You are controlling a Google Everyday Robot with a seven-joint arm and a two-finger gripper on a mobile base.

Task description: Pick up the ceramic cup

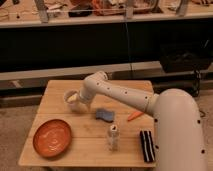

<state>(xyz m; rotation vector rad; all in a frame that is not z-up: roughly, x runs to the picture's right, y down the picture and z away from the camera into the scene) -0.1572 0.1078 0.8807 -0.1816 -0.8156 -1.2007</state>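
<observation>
– Six things on the table (90,149), left to right?

– Yes. On the near left lies the orange plate (52,138). Beyond it, toward the far left corner, stands the ceramic cup (70,97), upright on the wood with its mouth up. Right of the cup is the tool (80,103), at the end of the white arm (120,95), which reaches in from the right.

– And further right?

– A blue pad (105,115) near the middle, a whitish shaker (113,137) nearer the front edge, a small orange piece (134,116), then a black striped block (146,145) at the near right.

– How does the tool stand?

– Its jaws are spread wide, though not fully, and I judge it has hold of nothing: the cup rests on the table. The tool sits right against the cup's right side. Whether one jaw is already over the rim or both are outside the wall I cannot make out, as the pale cup and pale tool run together there.

– So what does the grasp turn on?

– The cup lies just to the left of the tool, a shade farther back. Its long axis is upright, so the jaws probably need to come across the wall or rim from the right, close, then lift straight up. Only one arm is there to do it.
</observation>
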